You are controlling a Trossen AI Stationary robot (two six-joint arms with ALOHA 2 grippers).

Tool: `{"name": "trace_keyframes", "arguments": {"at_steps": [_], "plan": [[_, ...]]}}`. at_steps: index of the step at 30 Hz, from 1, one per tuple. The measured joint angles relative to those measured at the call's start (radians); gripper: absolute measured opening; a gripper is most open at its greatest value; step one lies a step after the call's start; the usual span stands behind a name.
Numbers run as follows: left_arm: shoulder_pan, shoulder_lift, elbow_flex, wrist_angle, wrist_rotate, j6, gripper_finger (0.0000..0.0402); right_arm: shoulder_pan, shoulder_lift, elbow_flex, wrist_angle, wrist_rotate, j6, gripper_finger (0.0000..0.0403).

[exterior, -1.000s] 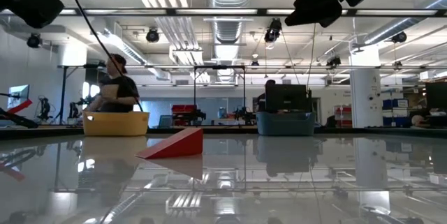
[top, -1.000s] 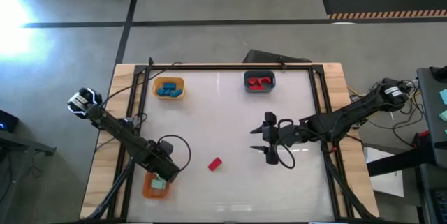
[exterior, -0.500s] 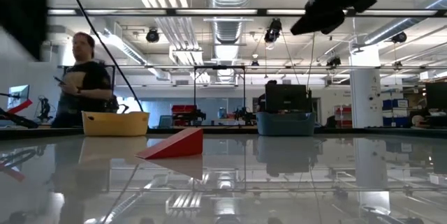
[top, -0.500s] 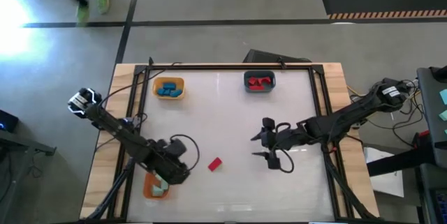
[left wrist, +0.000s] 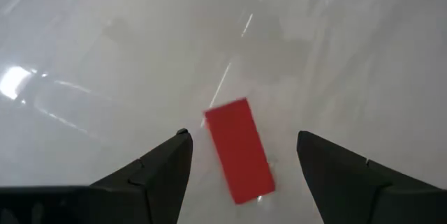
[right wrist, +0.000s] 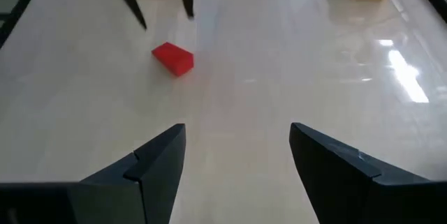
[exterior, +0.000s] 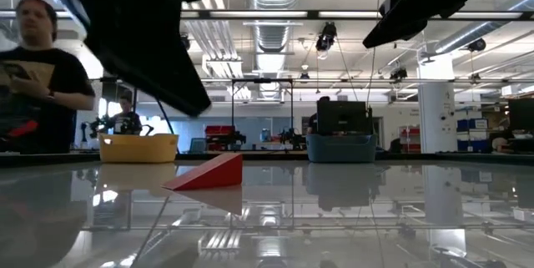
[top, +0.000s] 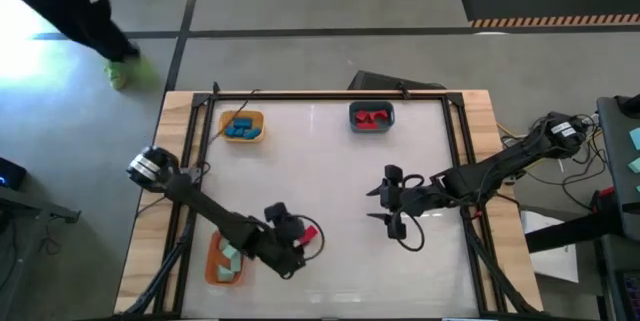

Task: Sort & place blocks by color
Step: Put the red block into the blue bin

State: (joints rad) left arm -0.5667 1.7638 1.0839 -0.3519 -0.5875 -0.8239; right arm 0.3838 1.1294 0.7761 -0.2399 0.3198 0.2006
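Left gripper (top: 308, 237) is held w/ fingers spread wide just above the red block (left wrist: 239, 150), nothing gripped; block is seen lying flat on the white table (top: 330, 161) btwn the fingers, a little front of mid-table. Right gripper (top: 377, 204) is parked open over mid-table, empty. Blue blocks (top: 241, 129) are kept in the yellow tray (top: 241, 117), red ones (top: 372, 118) in the teal-grey tray (top: 372, 108), mint ones (top: 229, 263) in the orange tray (top: 214, 261).

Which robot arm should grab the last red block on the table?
Probably the left. Its open gripper hangs right over the red block, fingers on either side. The right gripper is open too, but well off to the side.
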Motion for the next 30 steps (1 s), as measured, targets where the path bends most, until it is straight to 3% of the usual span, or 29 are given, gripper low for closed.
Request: {"name": "trace_keyframes", "arguments": {"at_steps": [8,15,22,25,30], "plan": [[0.004,0.127,0.004,0.032,-0.01,-0.04,0.0241,0.009,0.005,0.0,0.023,-0.005,-0.001,0.0247],[0.011,0.154,0.002,0.051,-0.03,-0.058,0.0236,0.009,0.005,0.0,0.052,-0.003,0.009,0.0247],[0.011,0.154,-0.005,0.056,-0.02,-0.081,0.0152,0.011,0.005,-0.015,0.111,-0.001,0.007,0.0246],[0.011,0.154,-0.009,0.056,-0.022,-0.082,0.0104,0.016,0.014,-0.071,0.236,-0.001,-0.024,0.0246],[0.013,0.153,-0.01,0.057,-0.022,-0.084,0.0104,0.016,0.075,-0.204,0.618,0.001,-0.157,0.0246]]}}
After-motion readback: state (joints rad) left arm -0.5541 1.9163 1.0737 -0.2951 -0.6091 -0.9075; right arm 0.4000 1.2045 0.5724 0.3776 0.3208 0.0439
